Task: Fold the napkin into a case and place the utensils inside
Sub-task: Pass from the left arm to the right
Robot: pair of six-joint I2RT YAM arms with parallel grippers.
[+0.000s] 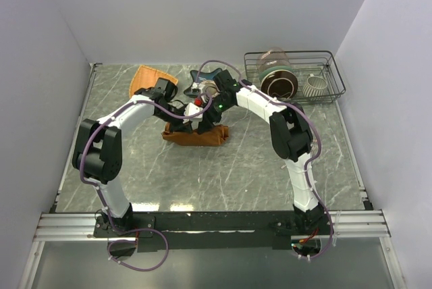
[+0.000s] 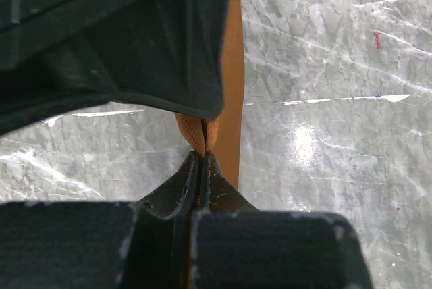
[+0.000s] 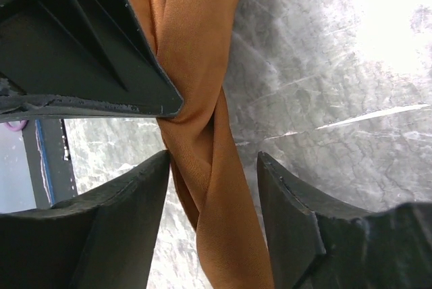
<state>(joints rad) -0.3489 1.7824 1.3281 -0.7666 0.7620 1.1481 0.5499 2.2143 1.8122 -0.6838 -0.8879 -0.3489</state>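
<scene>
Your left gripper (image 2: 201,158) is pinched tight on a fold of the napkin (image 1: 181,137). In its wrist view the two fingertips meet with only a thin ridge of rust-orange cloth standing up between them. Your right gripper (image 3: 212,161) has its fingers apart, and a twisted rope of the same cloth runs down through the gap, brushing the finger on the left side of that view.

The napkin lies bunched in a low strip near the middle of the table (image 1: 236,167), directly under both wrists.

The table is glossy grey marble-patterned stone with bright light streaks on it. Plain white walls (image 1: 202,5) close three sides, and an aluminium rail (image 1: 216,221) carries the arm bases at the near edge.

Only the overhead view shows you the surroundings:
- a lighter orange woven plate (image 1: 147,76) lies at the far left
- a wire rack (image 1: 297,53) stands at the far right
- the rack holds a glass jar (image 1: 273,61), a brown round dish (image 1: 280,85) and a white ribbed cup (image 1: 314,86)

From above, the arms hide both grips on the cloth. Only the wrist views show them. A dark angular part (image 3: 81,39) fills the upper left of the right wrist view, with its corner against the cloth.
</scene>
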